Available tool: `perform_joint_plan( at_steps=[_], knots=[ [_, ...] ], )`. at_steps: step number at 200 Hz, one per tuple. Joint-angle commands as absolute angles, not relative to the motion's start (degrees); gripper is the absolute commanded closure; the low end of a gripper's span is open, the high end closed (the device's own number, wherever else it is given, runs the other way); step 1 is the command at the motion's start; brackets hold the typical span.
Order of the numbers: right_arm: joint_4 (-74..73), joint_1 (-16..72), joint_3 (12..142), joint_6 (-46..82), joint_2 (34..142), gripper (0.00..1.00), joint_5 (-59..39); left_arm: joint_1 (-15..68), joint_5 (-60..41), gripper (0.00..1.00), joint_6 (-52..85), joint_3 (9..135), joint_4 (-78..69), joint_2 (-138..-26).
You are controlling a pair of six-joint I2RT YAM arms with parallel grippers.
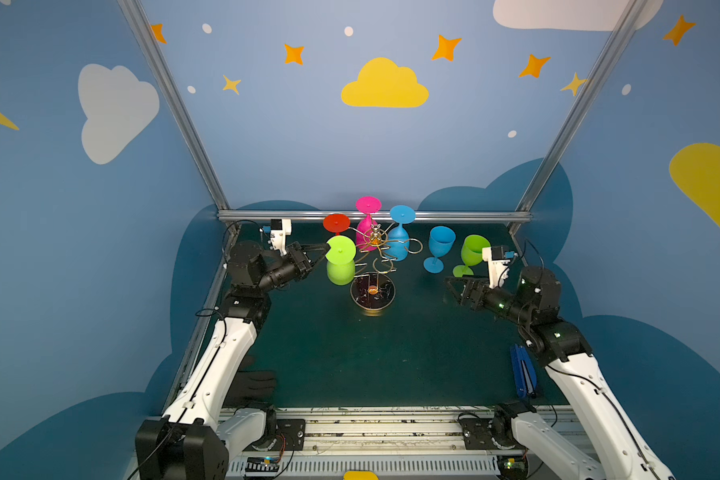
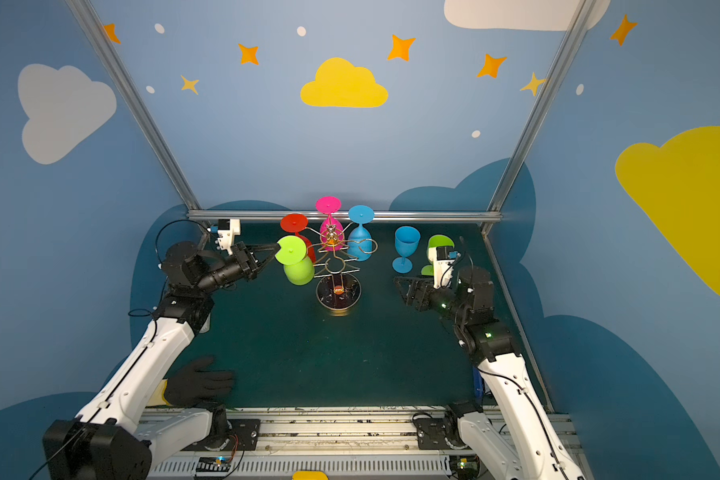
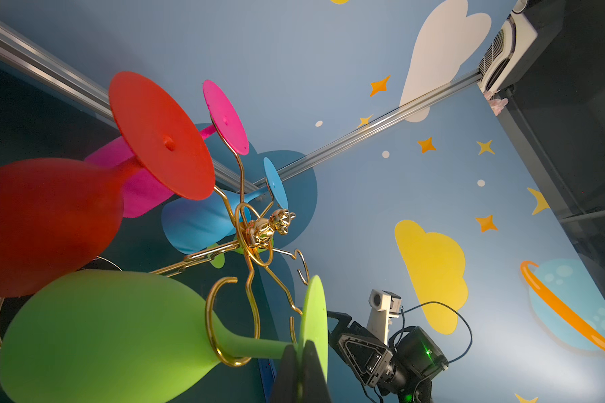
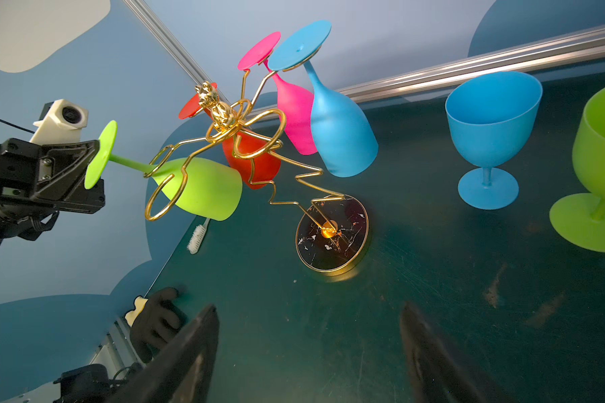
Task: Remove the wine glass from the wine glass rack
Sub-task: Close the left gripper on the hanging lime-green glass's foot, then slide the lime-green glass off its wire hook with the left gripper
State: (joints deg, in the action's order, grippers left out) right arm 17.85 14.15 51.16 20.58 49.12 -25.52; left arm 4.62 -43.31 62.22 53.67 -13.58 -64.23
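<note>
Item, green wine glass [image 1: 340, 272]: hanging bowl-down on the wine glass rack [image 4: 343, 240], on the arm that is reaching toward the left gripper [image 1: 327, 248]. Position: directly ahead of that gripper's fingertips, foot nearest, bowl farthest and lower. Grip: the left gripper is pinching the rim of the glass's round foot, jaws shut flat on either face of it. Long axis: the stem is running away from the fingertips, tilting down toward the bowl, and is passing through a gold loop [image 3: 208, 321] just beyond the foot. The loop is encircling the stem, so the glass is not yet free. Which way the loop's mouth is facing cannot be told. Judgement: the release is likely turning on sliding the stem sideways out of that loop, not drawing it straight back, since the bowl looks wider than the loop. Right gripper [image 4: 308, 310]: standing wide open, holding nothing, hovering low over the table [image 4: 433, 279] with the rack well ahead of it; the left is the nearer arm. Also hanging, beyond the green glass from the left gripper: red glass [image 1: 336, 222], pink glass [image 1: 366, 226], blue glass [image 1: 400, 245].
</note>
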Motion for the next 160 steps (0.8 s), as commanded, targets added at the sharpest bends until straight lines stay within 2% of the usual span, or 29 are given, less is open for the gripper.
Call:
perform_joint_plan(
  at_steps=[1,91,160],
  knots=[
    [18.5,14.5,50.6,20.4,48.3,0.19,-25.1,5.0,-43.8,0.97,61.9,54.0,-14.8,-64.6],
    [18.5,14.5,50.5,20.7,48.2,0.19,-25.2,6.8,-42.3,0.97,59.8,55.8,-13.9,-67.2],
    [18.6,14.6,50.4,20.6,48.2,0.19,-25.0,9.0,-39.5,0.97,53.6,60.2,-7.9,-68.7]
  ],
)
